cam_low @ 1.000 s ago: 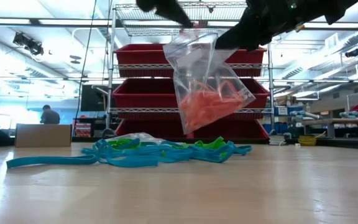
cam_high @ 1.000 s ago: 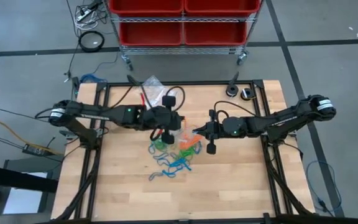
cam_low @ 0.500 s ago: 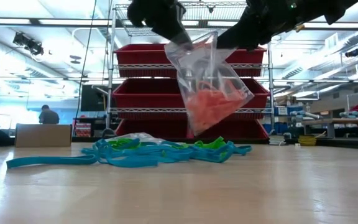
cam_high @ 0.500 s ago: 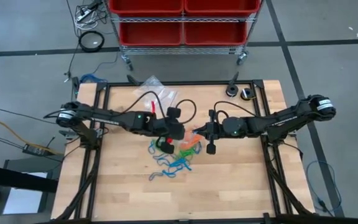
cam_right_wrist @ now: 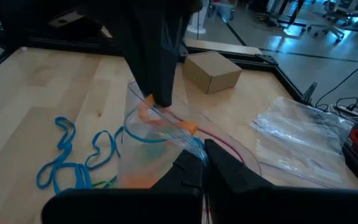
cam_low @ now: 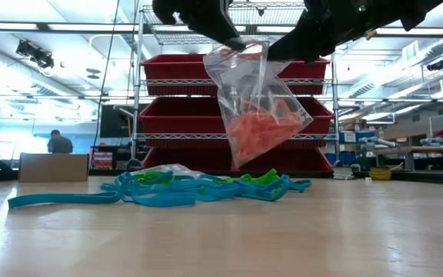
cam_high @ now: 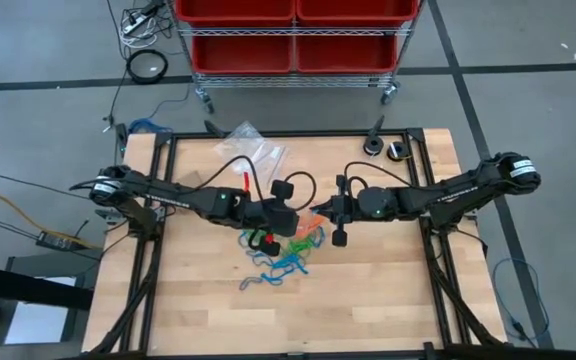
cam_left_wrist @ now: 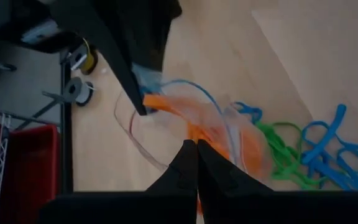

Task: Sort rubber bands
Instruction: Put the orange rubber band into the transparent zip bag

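- Right gripper [cam_high: 320, 212], centre of the high view: fingers clamped together on the rim of a clear bag [cam_low: 258, 100].
- Left gripper [cam_high: 290, 216], just left of it: fingers pinched on the same rim.
- Bag hangs above the table [cam_high: 368, 300], holding orange rubber bands [cam_low: 256, 132].
- Blue and green rubber bands [cam_low: 168, 188] lie heaped on the table, lower centre of the low view.
- Spare bags [cam_high: 253, 148] lie at the table's upper edge.

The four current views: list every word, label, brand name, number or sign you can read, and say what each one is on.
None can be read.
The clear bag, cardboard box and red bins show no legible print.
Any markings in the room behind the table are too small to read.
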